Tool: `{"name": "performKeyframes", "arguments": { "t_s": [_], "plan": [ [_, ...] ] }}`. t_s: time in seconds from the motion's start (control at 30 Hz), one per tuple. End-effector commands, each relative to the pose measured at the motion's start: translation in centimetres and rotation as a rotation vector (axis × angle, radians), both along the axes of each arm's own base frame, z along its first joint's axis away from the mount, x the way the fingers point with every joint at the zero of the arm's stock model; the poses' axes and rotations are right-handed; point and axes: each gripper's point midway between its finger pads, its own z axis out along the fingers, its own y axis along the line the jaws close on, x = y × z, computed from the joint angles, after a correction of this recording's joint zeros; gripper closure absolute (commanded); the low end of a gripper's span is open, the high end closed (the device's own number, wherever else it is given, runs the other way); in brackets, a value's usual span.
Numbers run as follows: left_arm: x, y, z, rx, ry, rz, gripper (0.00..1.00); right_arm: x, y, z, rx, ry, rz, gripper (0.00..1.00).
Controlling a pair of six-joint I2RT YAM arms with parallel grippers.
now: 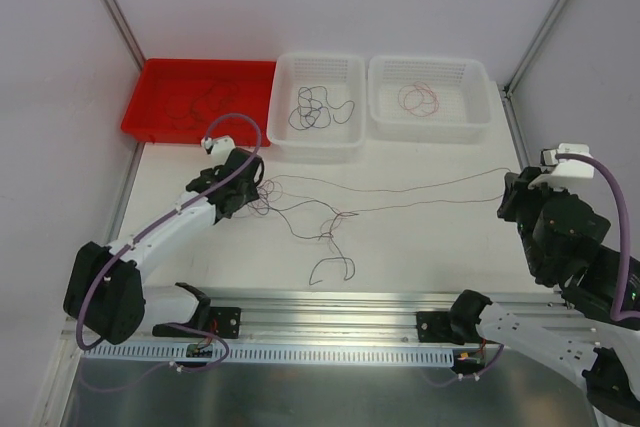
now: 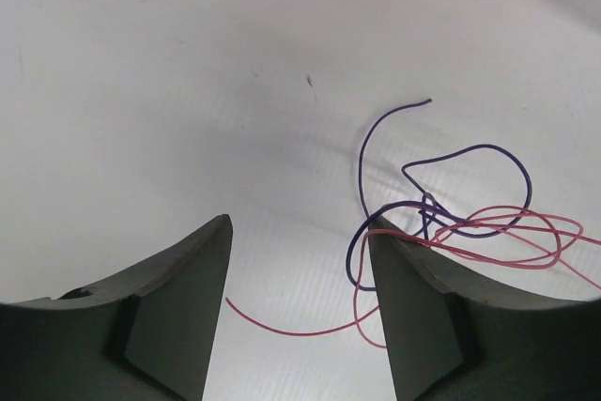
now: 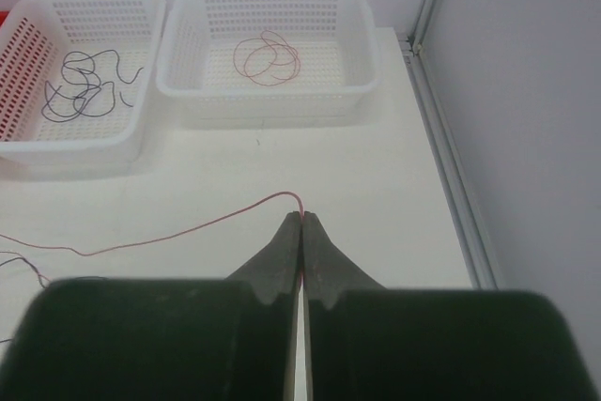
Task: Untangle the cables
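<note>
Your right gripper (image 3: 302, 221) is pinched shut on a red cable (image 3: 272, 196) — your left gripper (image 2: 299, 269) hangs, jaws apart, over the purple-and-red tangle of cables (image 2: 441, 223)

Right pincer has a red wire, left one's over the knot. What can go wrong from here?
Right pincer holds the red wire only at its tip; a harder pull may slip it. Purple wire and red strands cross beside the open left pincer; closing may pinch both.

Smooth-sheathed cables (image 2: 451, 229) lie on a matt white table (image 2: 188, 91).
</note>
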Motion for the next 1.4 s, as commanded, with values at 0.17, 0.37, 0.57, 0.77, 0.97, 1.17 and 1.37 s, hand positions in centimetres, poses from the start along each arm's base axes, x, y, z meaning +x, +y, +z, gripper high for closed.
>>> {"name": "performKeyframes", "arguments": {
  "t_s": [0.17, 0.37, 0.57, 0.77, 0.97, 1.17, 1.37],
  "plan": [
    [-1.2, 0.9, 1.9, 0.004, -0.011, -0.082, 0.33, 0.8, -1.1, -3.4, -0.136, 0.103, -0.146, 0.99],
    [-3.1, 3.8, 0.5, 0.054, 0.023, 0.009, 0.29, 0.9, -2.2, -8.7, -0.174, 0.247, -0.300, 0.99],
    [-3.9, 2.1, -0.2, -0.035, 0.068, -0.073, 0.21, 1.7, -0.8, -15.8, -0.139, 0.517, -0.287, 0.86],
    [-4.5, -3.5, 0.7, -0.255, 0.122, -0.268, 0.10, 2.8, 1.0, -20.2, -0.122, 0.716, -0.291, 0.24],
    [-5.5, -8.2, 1.5, -0.342, 0.153, -0.407, 0.06, 6.1, 8.3, -19.1, -0.065, 0.657, 0.162, 0.20],
    [-4.6, -11.9, 2.6, -0.370, 0.125, -0.468, 0.07, 9.6, 14.5, -21.1, -0.070, 0.706, 0.433, 0.22],
    [-2.6, -14.0, 1.7, -0.378, 0.126, -0.458, 0.09, 14.0, 19.6, -23.4, 0.014, 0.698, 0.539, 0.33]
  ]
}}
